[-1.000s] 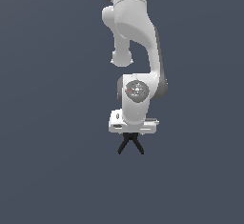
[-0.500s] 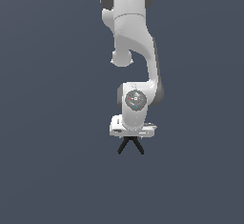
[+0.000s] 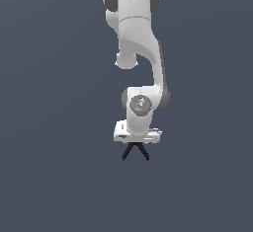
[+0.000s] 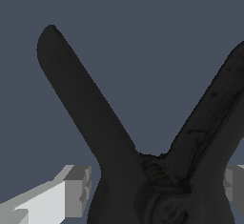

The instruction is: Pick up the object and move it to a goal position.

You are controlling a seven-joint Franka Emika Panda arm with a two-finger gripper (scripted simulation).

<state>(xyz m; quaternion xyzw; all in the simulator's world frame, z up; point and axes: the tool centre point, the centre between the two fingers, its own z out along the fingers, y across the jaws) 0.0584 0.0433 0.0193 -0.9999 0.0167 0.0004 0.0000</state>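
Currently the white parallel-jaw gripper (image 3: pixel 136 142) clamps the small black A-shaped spring clamp (image 3: pixel 135 151) at its apex; both splayed legs hang directly below the gripper

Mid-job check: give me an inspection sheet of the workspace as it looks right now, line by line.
Surface: plain dark grey backdrop; no table edge seen.
Job's things: black clamp hangs below the gripper, legs splayed downward; the wrist view shows its two legs close up.
Clutter: nothing seen.
Grippers: gripper shut on the clamp, a finger on either side of it.
Cables: nothing seen.
Surroundings: white arm reaching down from the top; no goal marker seen.
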